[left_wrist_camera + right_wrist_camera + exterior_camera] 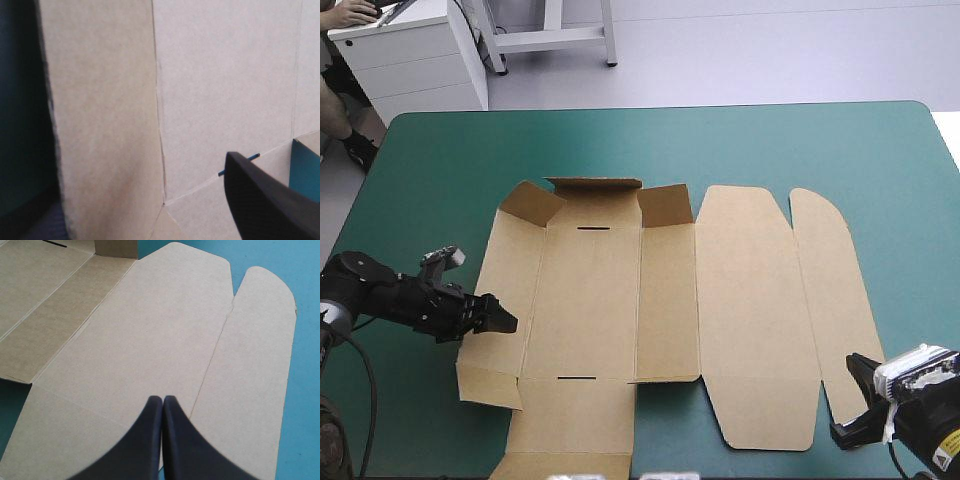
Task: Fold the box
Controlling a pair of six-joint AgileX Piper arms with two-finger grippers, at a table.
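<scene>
- High view is showing the box (620, 300), a cut sheet of brown board, lying nearly flat mid-table on the teal-green cover (800, 150); only its small far flaps are standing.
- At its left panel, the left gripper (500, 318) is sitting spread apart, apparently gripping nothing.
- By the lid's near corner, the right gripper (163, 399) is hovering pinched together, empty.
- Nearly all folding is waiting, I judge.

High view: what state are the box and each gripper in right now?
Box: unfolded, mostly flat; only the far-end flaps stand up.
Lid: lying flat.
Left gripper: open, at the box's left edge.
Right gripper: shut, holding nothing, over the lid.
</scene>
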